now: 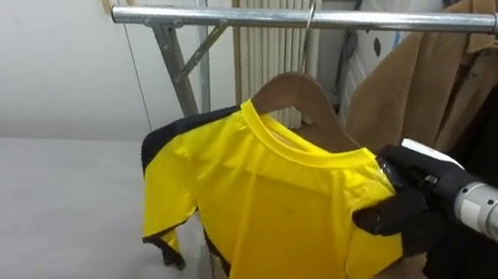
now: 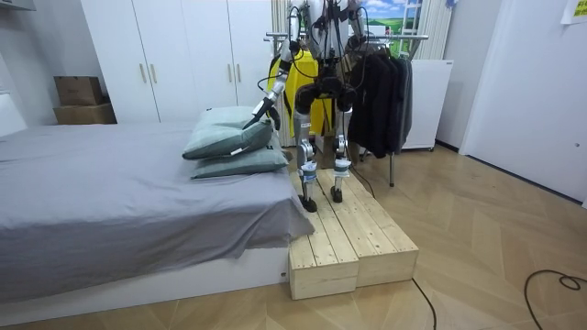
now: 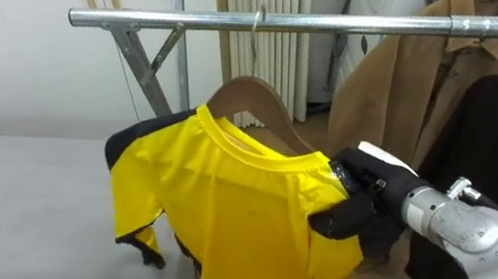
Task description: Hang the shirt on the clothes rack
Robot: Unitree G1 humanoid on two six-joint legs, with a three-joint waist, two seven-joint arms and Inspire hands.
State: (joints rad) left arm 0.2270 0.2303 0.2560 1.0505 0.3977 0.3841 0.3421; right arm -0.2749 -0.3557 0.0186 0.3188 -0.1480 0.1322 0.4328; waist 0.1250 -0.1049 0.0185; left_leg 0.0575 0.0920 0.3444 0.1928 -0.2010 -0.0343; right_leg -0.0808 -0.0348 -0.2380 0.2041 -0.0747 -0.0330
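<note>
Pinches, with curled fingers [image 1: 381,216] of the right hand [image 1: 421,184], one shoulder of the yellow shirt [image 1: 270,207] on its wooden hanger [image 1: 300,90], up at the rail [image 1: 208,16] with the hook [image 1: 309,16] seemingly over it. Best to check the hook's seat before loosening, then open slowly and draw straight back, so as not to drag the cloth off or swing it into the brown coat [image 1: 441,72] alongside

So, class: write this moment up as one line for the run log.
right robot hand: shut on yellow T-shirt shoulder | wooden hanger: hook over rail | left robot hand: low, by pillows
</note>
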